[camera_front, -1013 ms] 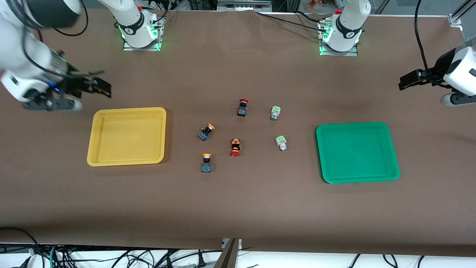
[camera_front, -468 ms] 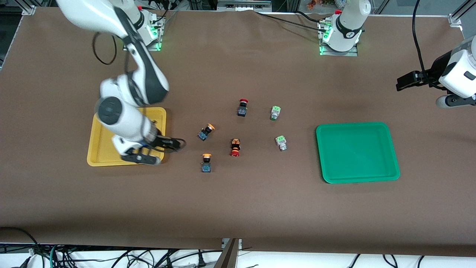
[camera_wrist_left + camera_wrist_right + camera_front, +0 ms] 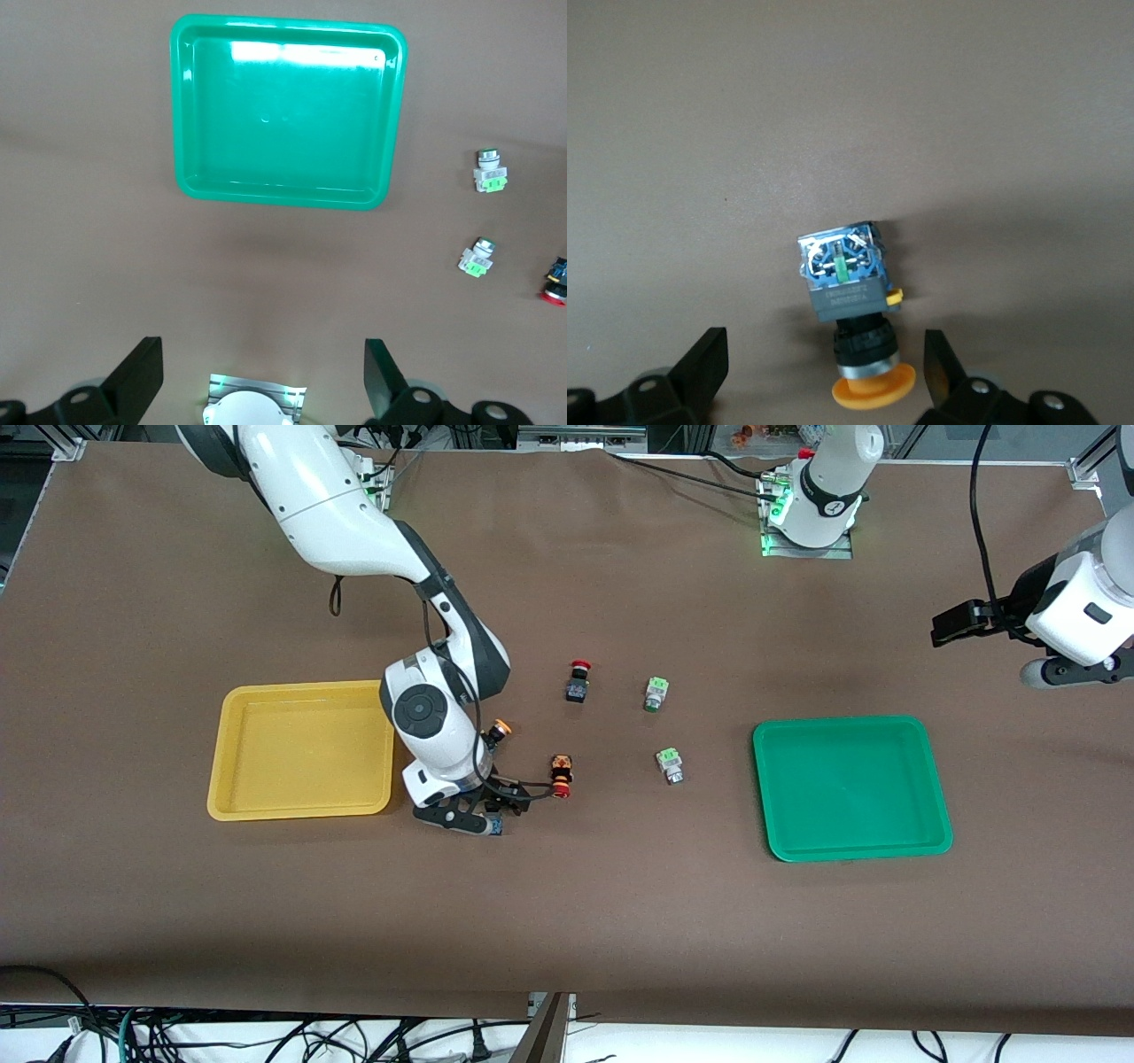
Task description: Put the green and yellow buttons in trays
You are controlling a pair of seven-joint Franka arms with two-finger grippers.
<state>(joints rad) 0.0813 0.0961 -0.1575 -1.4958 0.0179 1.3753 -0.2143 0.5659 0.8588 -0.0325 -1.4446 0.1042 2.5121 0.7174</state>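
My right gripper [image 3: 494,808] is open and low over a yellow-capped button [image 3: 496,828] that lies on the table between the yellow tray [image 3: 232,779] and a red button. In the right wrist view this button [image 3: 846,288] lies on its side with its orange cap between my open fingertips [image 3: 709,359]; my right gripper [image 3: 824,367] does not touch it. A second yellow button [image 3: 500,730] shows beside the right wrist. Two green buttons [image 3: 656,693] [image 3: 670,765] lie near the green tray [image 3: 850,841]. My left gripper [image 3: 952,624] is open and waits in the air at the left arm's end.
Two red-capped black switches [image 3: 578,682] [image 3: 560,775] lie among the buttons. The left wrist view shows the green tray [image 3: 190,168], both green buttons [image 3: 490,171] [image 3: 476,258], one red switch [image 3: 556,282] and my open left gripper [image 3: 261,376].
My right arm swung from outside the yellow tray, across it, to over the nearer yellow button. My left gripper drifted slightly toward the table's middle. No button moved.
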